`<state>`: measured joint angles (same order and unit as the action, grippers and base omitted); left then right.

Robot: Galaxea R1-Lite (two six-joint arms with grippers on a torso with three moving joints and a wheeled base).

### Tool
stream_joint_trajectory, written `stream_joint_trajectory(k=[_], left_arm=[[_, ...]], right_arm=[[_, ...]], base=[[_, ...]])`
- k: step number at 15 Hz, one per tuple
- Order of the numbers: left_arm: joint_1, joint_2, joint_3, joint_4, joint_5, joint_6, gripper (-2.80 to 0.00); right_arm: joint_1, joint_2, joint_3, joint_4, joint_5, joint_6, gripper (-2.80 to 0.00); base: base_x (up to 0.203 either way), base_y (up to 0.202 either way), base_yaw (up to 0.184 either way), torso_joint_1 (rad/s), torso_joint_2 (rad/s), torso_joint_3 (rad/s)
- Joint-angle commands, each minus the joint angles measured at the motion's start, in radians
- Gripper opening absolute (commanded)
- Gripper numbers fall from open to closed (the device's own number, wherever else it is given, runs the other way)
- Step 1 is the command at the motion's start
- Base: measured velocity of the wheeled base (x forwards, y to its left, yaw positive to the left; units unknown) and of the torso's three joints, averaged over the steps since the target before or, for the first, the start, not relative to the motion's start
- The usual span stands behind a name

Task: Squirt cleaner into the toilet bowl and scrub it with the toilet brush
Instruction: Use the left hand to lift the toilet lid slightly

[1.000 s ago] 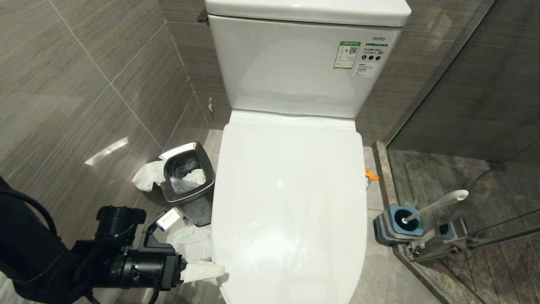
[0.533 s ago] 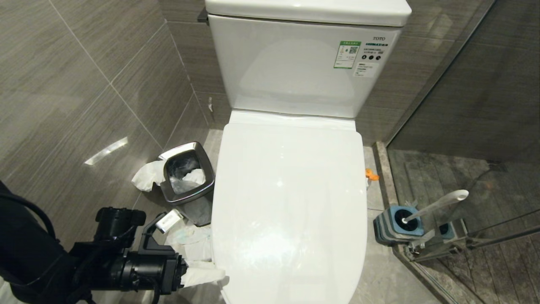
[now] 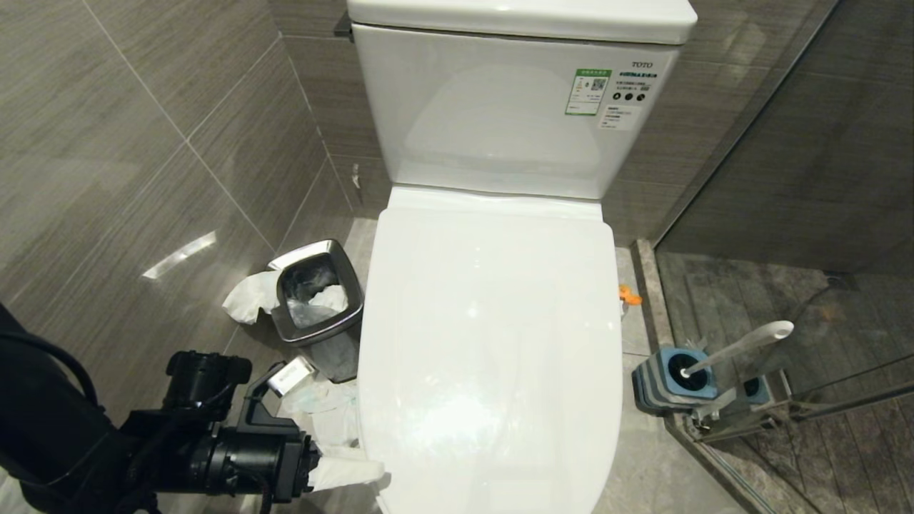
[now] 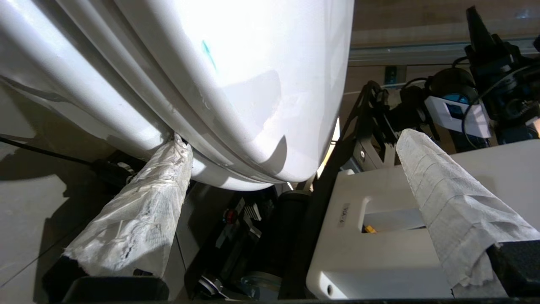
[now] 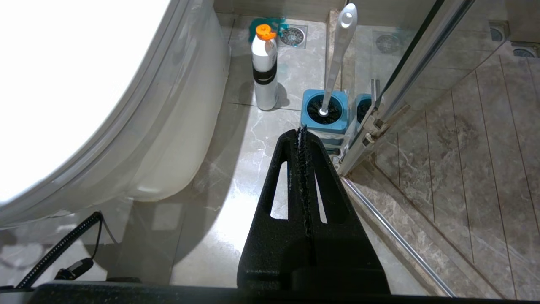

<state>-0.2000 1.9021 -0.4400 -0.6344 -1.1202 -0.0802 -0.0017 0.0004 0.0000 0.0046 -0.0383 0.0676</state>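
We record the toilet bowl (image 3: 493, 343) at the centre of the head view with its white lid (image 3: 489, 307) down flat, so the basin itself is hidden; the cistern (image 3: 514, 107) stands behind it against the far wall. The left pincer (image 4: 291, 169) sits low at the near left edge of the toilet, its two paper-wrapped fingers (image 4: 139, 211) spread wide apart; in the left wrist view one finger's tip touches the seam under the lid's rim, while the other stands clear of the porcelain. Nothing is clamped between them. The right pincer (image 5: 302, 135) has its black fingers pressed together, holding nothing, and hangs above the floor on the toilet's right side, pointing towards the brush holder. The toilet brush (image 3: 735, 348) stands in its blue-topped holder (image 3: 675, 382) on the floor to the right of the bowl, beside the glass shower door (image 5: 417, 71), handle leaning to the right. A cleaner bottle (image 5: 264, 71) with an orange cap stands upright on the floor between holder and bowl, further back. A small steel waste bin (image 3: 318, 300) sits left of the toilet with crumpled tissue (image 3: 246, 296) around it.
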Motion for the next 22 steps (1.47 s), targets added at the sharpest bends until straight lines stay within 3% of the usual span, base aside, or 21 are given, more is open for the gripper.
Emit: stream_joint_trajectory(k=[1,9,18,22], left_arm=[[-0.010,0.001,0.001,-0.002,-0.045,-0.001,0.00],[-0.049,0.006,-0.006,-0.005,-0.102,-0.042,0.00],[-0.061,0.006,-0.032,-0.010,-0.098,-0.071,0.00],[-0.061,0.006,-0.051,-0.008,-0.050,-0.111,0.00]], right_arm=[[0.000,0.000,0.000,0.000,0.000,0.000,-2.80],[0.000,0.000,0.000,0.000,0.000,0.000,-2.80],[0.000,0.000,0.000,0.000,0.000,0.000,-2.80],[0.000,0.000,0.000,0.000,0.000,0.000,-2.80]], base=[[0.000,0.000,0.000,0.000,0.00,0.000],[0.000,0.000,0.000,0.000,0.00,0.000],[0.000,0.000,0.000,0.000,0.00,0.000],[0.000,0.000,0.000,0.000,0.00,0.000]])
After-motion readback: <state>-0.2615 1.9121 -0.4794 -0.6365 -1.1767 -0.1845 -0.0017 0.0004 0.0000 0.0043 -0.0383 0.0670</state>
